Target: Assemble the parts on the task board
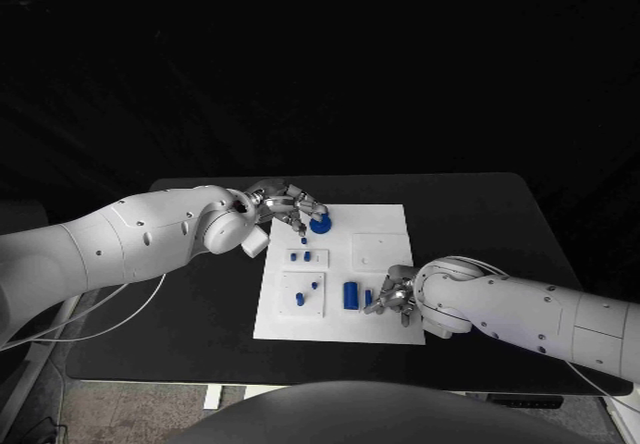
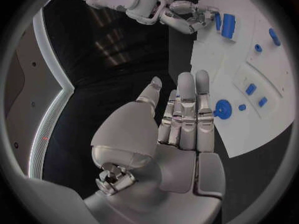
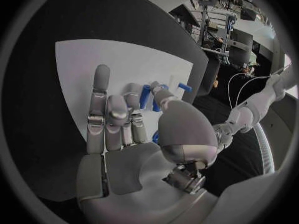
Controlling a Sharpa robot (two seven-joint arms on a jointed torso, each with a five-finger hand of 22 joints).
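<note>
Left robot hand [image 1: 289,205] is partly open, holding nothing, over the white board's [image 1: 380,222] far corner beside a blue round part [image 1: 320,225]. Right robot hand [image 1: 395,294] pinches a small blue peg [image 3: 145,95] near a blue cylinder [image 1: 350,294] on the board's near half.

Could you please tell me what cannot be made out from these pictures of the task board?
- Right hand: in the head view too small to tell whether it grips a blue part; in its wrist view its own fingers cover the part.
- Round blue part: left hand overlaps it, contact unclear.
- Task board holes: too small.
</note>
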